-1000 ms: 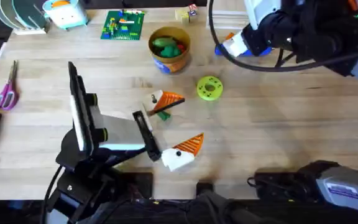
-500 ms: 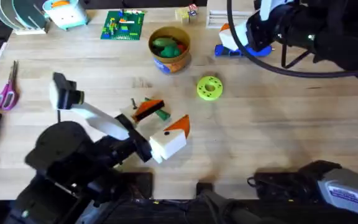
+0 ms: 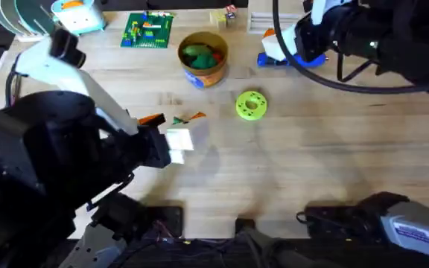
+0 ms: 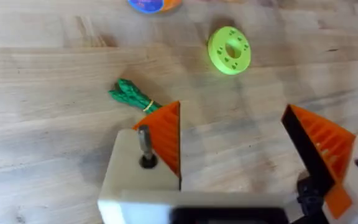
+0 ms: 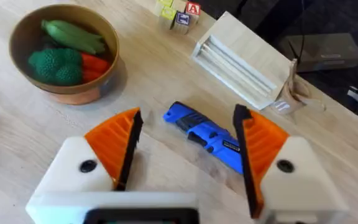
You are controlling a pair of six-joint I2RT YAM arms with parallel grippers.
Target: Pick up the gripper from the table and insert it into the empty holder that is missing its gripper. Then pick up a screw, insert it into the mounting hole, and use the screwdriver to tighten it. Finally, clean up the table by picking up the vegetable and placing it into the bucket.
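Note:
My left gripper (image 4: pixel 232 134) (image 3: pixel 168 132) is open over the wood. Its white holder block (image 4: pixel 126 183) carries the orange ribbed gripper pad (image 4: pixel 166 134). A small metal screw (image 4: pixel 144 138) stands out of the mounting hole (image 4: pixel 146 162). The dark-green vegetable (image 4: pixel 129 96) (image 3: pixel 179 119) lies on the table just beyond that finger. The tan bucket (image 3: pixel 203 77) (image 5: pixel 73 93) holds green and orange toy food. My right gripper (image 5: pixel 188 146) (image 3: pixel 289 48) is open above the blue screwdriver (image 5: pixel 207 135) (image 3: pixel 272 61), not touching it.
A lime-green disc with holes (image 3: pixel 250 105) (image 4: pixel 229 50) lies right of the vegetable. A light wooden box (image 5: pixel 241 59) and letter cubes (image 5: pixel 178 14) sit behind the screwdriver. Scissors (image 3: pixel 7 112) lie at the left edge, a green brick plate (image 3: pixel 147 30) at the back.
The left arm has risen close under the camera and swung left and back, carrying its gripper up beside the vegetable. The right arm shifted slightly right a second ago and has held still since.

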